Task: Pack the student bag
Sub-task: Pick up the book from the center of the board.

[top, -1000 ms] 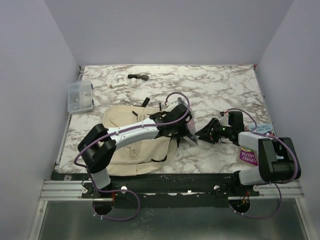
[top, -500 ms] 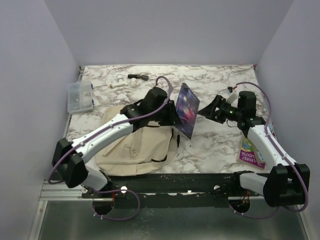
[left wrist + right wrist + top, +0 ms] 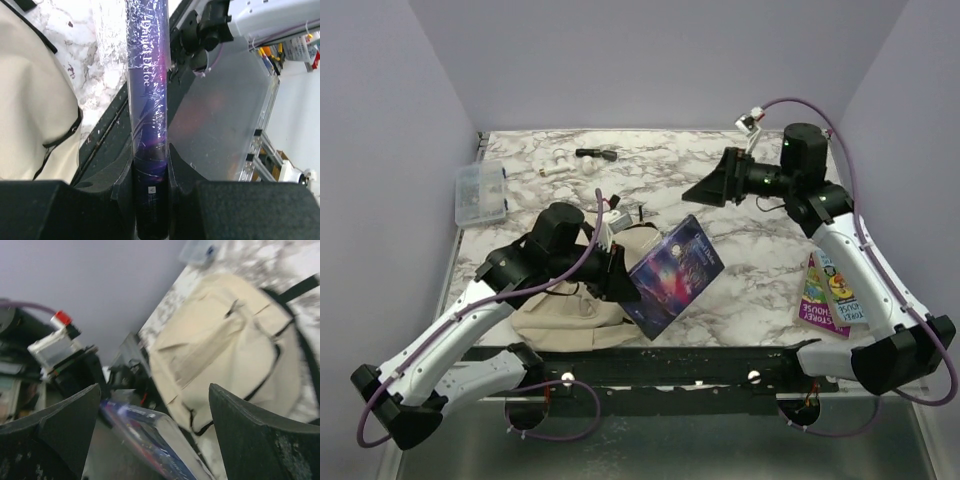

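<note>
Top external view: your left gripper is clamped on the spine of a dark blue-purple, plastic-wrapped paperback book, held in the air at the right side of the soft beige canvas backpack with black straps. Left wrist view agrees: both fingers press the spine, jaws narrow.

The backpack lies slumped on the white marble-pattern table, near-left, partly hidden under your left arm. I can't tell whether its zipper mouth is open.

Your right gripper hangs high over the far-right part of the table, jaws wide, nothing in them. 2 more thin colourful books lie at the right edge, well apart from the backpack.

Step in hand, my read: carrying book 1 to the backpack.

The next move calls for bringing your right gripper across to the held book and gripping it. Then tilt the book and slide it in.

Risk: the wrap looks slippery, so the book may twist in the grip.
</note>
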